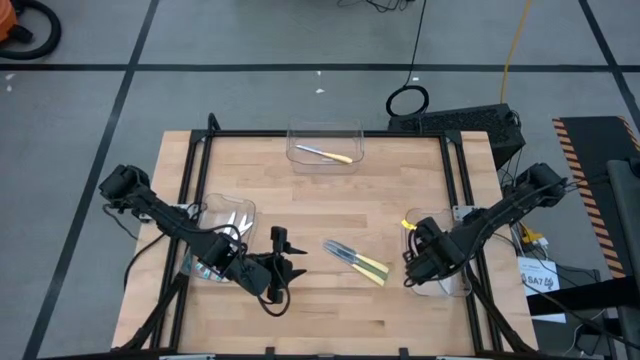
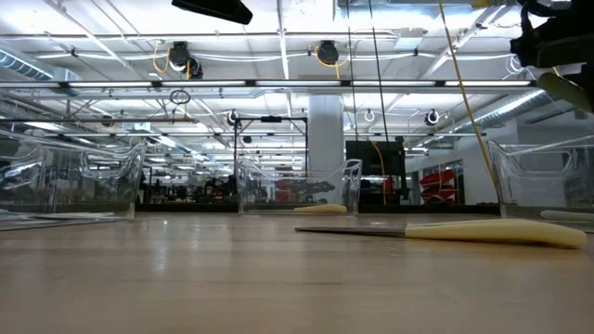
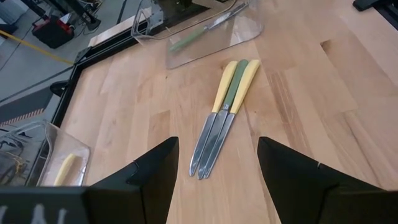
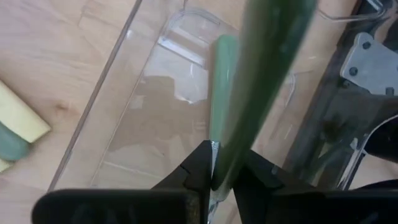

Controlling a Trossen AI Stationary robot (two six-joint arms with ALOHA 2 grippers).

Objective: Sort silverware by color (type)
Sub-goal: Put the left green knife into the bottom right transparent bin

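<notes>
The right tool (image 4: 214,171) was clamped on a green-handled knife (image 4: 264,68), holding it over the clear bin (image 1: 455,285) at the right edge of the desk (image 1: 400,180), where another green-handled utensil (image 4: 221,87) already lay. The held knife's handle ran roughly along the same line as the one below, so a release there would likely have dropped it lengthwise into the bin.

The left tool (image 3: 214,180) stood with its fingers (image 3: 155,171) apart, well above the desk and facing three knives (image 3: 224,112), two yellow-handled and one green between them. They lay side by side, touching, blade tips toward that tool and handles pointing away toward the right bin. The left arm was the nearer one. One yellow-handled utensil (image 1: 325,154) lay in the far bin (image 1: 325,130).
</notes>
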